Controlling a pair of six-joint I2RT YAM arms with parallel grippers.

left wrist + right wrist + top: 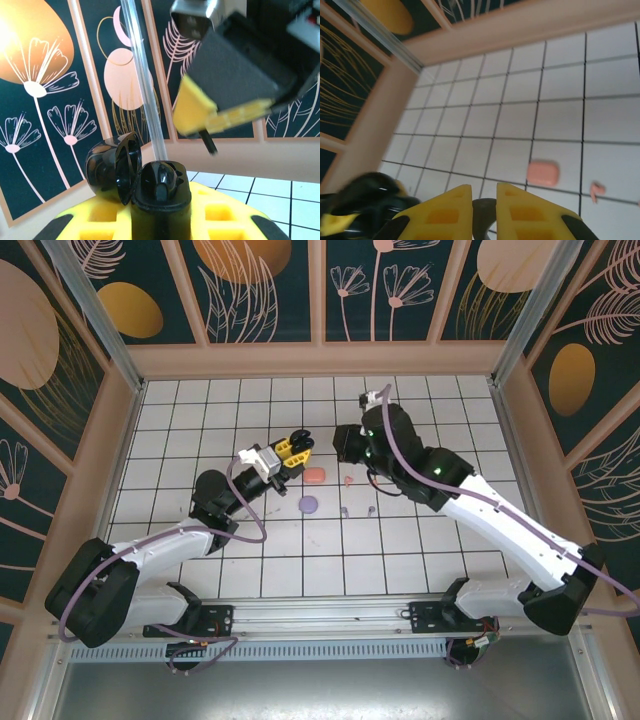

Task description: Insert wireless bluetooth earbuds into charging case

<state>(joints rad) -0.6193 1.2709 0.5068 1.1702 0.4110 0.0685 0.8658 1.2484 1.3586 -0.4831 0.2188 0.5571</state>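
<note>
The left tool (290, 453) is clenched on the black case (160, 195). It holds the case raised with the mouth up and the lid (111, 167) swung open toward 9 o'clock, apparently so the sockets face the other arm. In the left wrist view the right tool (484, 195) hangs at 1 o'clock above the case. Its jaws are nearly together on what looks like a black earbud (209, 142), whose stem points down toward the opening, which would suit a straight drop into a socket. On the table (450, 400), the pink case (314, 476) and lilac case (308, 504) lie at 5 o'clock of the left tool. A pink earbud (348, 480) and two lilac earbuds (343, 510) lie loose near them.
</note>
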